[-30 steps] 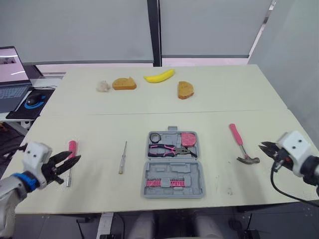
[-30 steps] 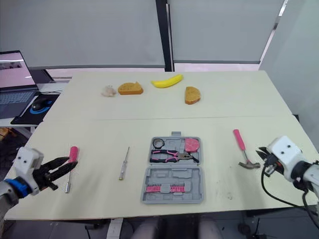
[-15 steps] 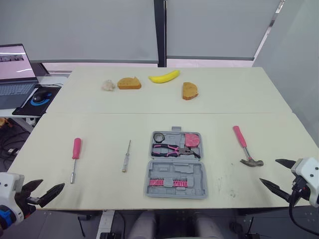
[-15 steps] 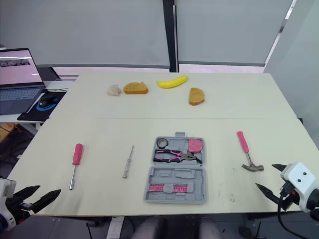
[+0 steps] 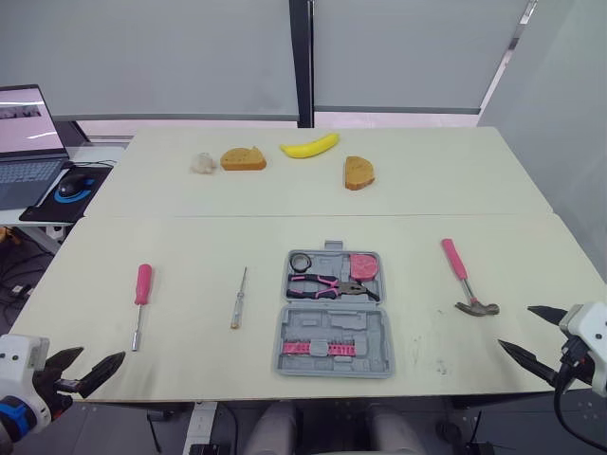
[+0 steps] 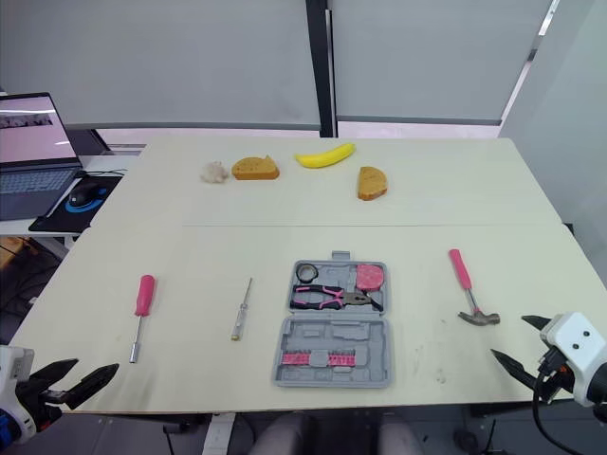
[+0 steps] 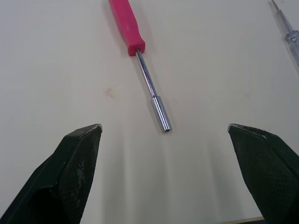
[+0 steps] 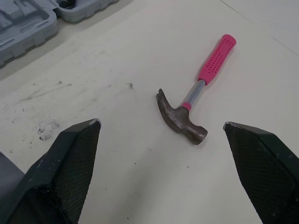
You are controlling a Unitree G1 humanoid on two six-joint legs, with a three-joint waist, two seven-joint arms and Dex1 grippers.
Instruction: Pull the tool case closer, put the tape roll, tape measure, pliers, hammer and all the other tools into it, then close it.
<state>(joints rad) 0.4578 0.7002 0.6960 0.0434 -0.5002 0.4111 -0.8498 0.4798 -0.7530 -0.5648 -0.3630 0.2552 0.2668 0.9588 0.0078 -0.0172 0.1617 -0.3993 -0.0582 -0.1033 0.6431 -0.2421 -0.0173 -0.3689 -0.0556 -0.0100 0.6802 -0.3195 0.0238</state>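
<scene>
A pale table (image 5: 190,194) stands before grey blinds. Off its near left edge the left gripper (image 5: 104,353) is spread wide, near a pink-handled driver (image 5: 140,301) and a thin screwdriver (image 5: 237,299). The open tool case (image 5: 332,322) lies at the centre, holding the pliers (image 5: 332,284). To its right lies the hammer (image 5: 462,278), then the right gripper (image 5: 515,326), also spread wide.

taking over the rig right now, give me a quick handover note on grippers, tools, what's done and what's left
Both empty: left gripper open by the table's front left edge, right gripper open near the hammer.
Done: tool case lies open, front centre, with tape roll, tape measure and pliers in it.
Left: hammer on the table right of the case; pink-handled driver and slim screwdriver on the table left of it. Load those, then close the case.
</scene>
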